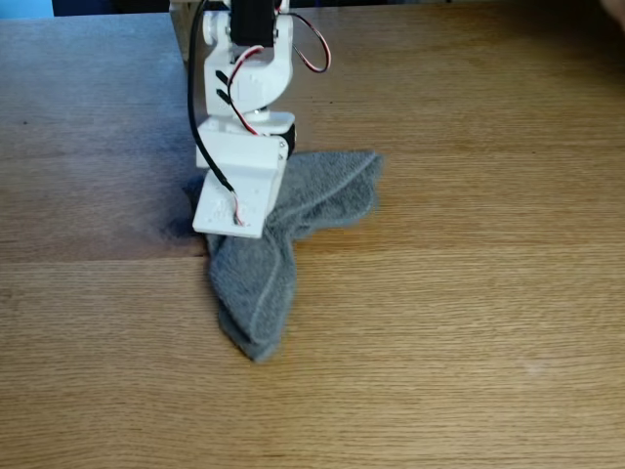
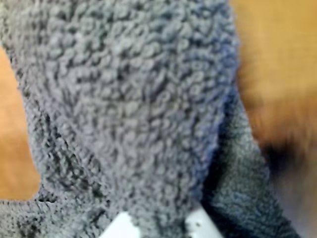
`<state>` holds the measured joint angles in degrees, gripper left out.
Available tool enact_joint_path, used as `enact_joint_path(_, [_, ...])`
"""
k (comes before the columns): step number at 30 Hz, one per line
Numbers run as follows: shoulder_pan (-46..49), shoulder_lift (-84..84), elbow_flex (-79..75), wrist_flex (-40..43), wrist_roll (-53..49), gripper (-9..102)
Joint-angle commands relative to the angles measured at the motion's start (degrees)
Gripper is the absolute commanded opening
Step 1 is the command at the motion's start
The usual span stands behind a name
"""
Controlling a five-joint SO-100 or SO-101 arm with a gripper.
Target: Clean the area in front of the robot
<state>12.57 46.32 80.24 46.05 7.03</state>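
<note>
My fixed view faces the white plastic arm [image 1: 244, 117] from high across the light-brown oak tabletop [image 1: 469, 332]; my wrist view presses close onto the grey terry cloth [image 2: 138, 99], which both share.

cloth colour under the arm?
Grey, looped terry texture. The cloth fills the wrist view, which shows it best; the fixed view shows it on the oak tabletop.

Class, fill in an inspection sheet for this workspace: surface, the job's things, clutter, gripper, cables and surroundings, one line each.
Surface: oak tabletop, long planks, bare apart from the cloth.
Job's things: grey cloth, crumpled, lying flat under the arm.
Clutter: nothing seen.
Gripper: gripper low at the cloth; in the wrist view two white tips flank a fold of it, but a firm clamp cannot be told.
Cables: red and white wire loops beside the arm; black cable runs down its left in the fixed view.
Surroundings: a blue patch at the top-left edge.
</note>
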Motion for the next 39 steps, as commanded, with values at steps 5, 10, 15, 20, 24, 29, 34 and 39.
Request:
enact_joint_path(5, [2.7, 26.5, -1.4, 6.1, -0.4, 0])
enact_joint_path(10, [9.0, 38.0, -0.6, 17.1, -2.5, 0])
enact_joint_path(15, [18.3, 42.8, -0.5, 30.8, -4.8, 0])
enact_joint_path(20, [26.9, 43.5, 3.3, 38.6, -6.9, 0])
enact_joint_path(24, [30.5, 42.0, 15.0, 30.9, -9.2, 0])
enact_joint_path(29, [33.0, 40.4, 33.4, 12.3, -13.8, 0])
enact_joint_path(34, [33.7, 41.6, 47.5, -1.4, -22.1, 7])
enact_joint_path(39, [33.4, 46.0, 54.6, -8.3, -25.6, 16])
